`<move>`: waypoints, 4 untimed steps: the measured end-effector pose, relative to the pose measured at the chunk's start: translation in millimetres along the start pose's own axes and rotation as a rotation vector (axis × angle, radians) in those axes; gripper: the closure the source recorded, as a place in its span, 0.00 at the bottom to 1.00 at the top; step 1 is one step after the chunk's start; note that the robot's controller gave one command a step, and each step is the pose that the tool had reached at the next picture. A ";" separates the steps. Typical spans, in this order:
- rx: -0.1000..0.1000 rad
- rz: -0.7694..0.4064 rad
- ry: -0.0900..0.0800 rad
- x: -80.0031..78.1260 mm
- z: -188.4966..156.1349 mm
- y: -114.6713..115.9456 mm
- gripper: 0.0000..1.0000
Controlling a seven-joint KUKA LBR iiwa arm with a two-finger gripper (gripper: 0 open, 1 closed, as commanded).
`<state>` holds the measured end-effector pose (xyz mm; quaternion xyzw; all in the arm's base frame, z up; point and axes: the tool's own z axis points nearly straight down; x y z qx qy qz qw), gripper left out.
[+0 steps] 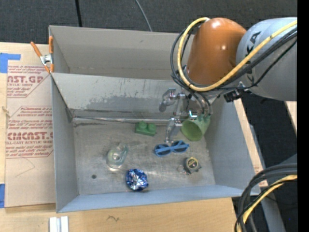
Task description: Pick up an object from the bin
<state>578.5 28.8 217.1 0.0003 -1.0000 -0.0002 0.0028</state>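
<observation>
My gripper (173, 122) hangs over the right middle of the bin, its metal parts reaching down below the orange wrist cover. A green cup (194, 128) is tilted right against its right side, mouth toward the lower left; whether it is gripped I cannot tell. Just below the gripper's tip lies a pair of blue toy glasses (171, 148) on the bin floor. A small flat green block (145, 127) sits a short way to the gripper's left.
A small dark and brass round piece (191, 165) lies near the right wall. A clear plastic item (116, 156) rests left of centre. A crumpled blue foil ball (136, 179) lies by the front wall. The arm comes in over the bin's right rim.
</observation>
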 end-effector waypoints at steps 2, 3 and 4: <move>-0.001 -0.407 -0.008 3.2 146.0 -61.9 0.00; 0.001 -0.409 -0.006 2.5 141.5 -62.0 1.00; 0.005 -0.758 -0.014 5.0 -20.2 -52.3 1.00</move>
